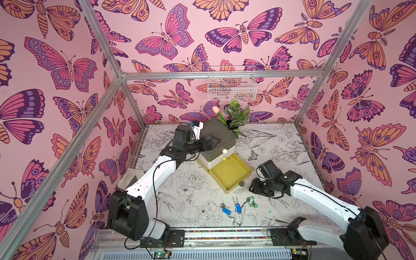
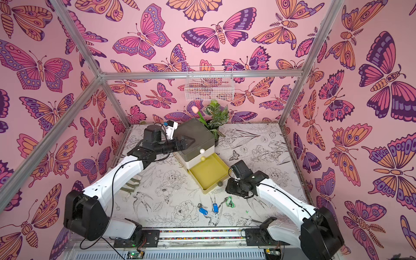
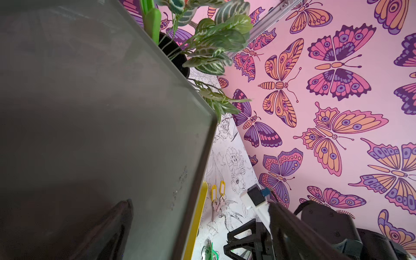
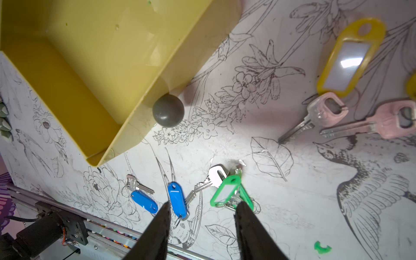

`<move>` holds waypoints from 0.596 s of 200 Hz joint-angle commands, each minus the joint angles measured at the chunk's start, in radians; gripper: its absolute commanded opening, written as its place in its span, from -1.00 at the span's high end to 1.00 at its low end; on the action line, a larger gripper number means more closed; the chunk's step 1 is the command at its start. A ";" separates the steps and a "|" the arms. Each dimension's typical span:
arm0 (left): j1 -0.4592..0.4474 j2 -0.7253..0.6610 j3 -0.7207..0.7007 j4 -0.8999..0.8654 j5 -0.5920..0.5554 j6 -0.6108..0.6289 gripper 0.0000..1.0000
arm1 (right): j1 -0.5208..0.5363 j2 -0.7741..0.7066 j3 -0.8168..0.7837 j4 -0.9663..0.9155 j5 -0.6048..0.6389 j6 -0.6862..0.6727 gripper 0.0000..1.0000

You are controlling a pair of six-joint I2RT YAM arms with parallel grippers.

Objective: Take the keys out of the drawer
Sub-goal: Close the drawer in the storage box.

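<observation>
Keys (image 4: pixel 177 200) lie on the tabletop (image 4: pixel 292 202) outside the yellow drawer (image 4: pixel 90 67). We see our right claw (image 4: pixel 202 206) half spread and empty above them; our left claw (image 1: pixel 210 142) gapes wide over the grey cabinet (image 1: pixel 221 132).

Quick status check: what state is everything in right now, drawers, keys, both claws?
Yellow drawer: open, empty.
Grey drawer: shut.
White drawer: shut.
Blue-tagged keys: on table.
Green-tagged keys: on table.
Yellow-tagged keys: on table.
Left claw: open, at cabinet top.
Right claw: open, holding nothing.

White-shelled arms (image 1: pixel 155 177) with black joints and thin black cables.
</observation>
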 commanded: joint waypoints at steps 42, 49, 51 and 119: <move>-0.005 0.023 -0.001 0.005 0.024 0.002 -0.99 | -0.041 0.197 0.068 0.131 -0.079 -0.048 -0.01; -0.005 0.021 -0.003 0.005 0.024 0.002 -0.99 | -0.043 0.218 0.082 0.138 -0.081 -0.048 -0.01; -0.005 0.022 -0.003 0.004 0.024 0.001 -0.99 | -0.043 0.223 0.086 0.140 -0.081 -0.050 -0.01; -0.005 -0.001 -0.050 0.004 0.031 0.000 -0.99 | -0.044 0.359 0.178 0.228 -0.100 -0.024 0.00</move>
